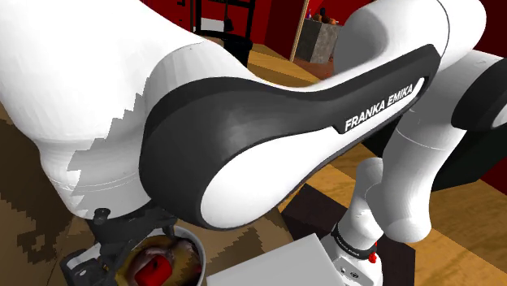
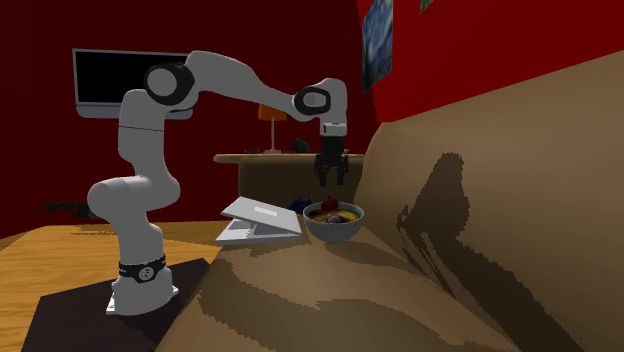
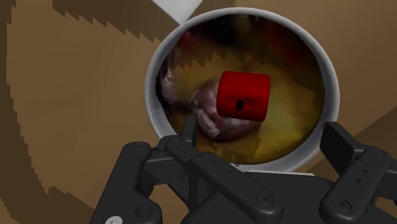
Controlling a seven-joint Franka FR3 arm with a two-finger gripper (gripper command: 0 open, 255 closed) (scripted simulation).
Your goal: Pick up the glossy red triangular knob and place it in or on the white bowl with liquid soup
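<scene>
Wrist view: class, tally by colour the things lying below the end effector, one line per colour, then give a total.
Red: 1, the knob
White: 2, the bowl and the flat slab beside it
Total: 3

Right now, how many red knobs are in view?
1. The red knob lies in the white bowl, on the soup, under the open gripper and not touched by it. Others could be hidden behind the arm in the shoulder view.
</scene>
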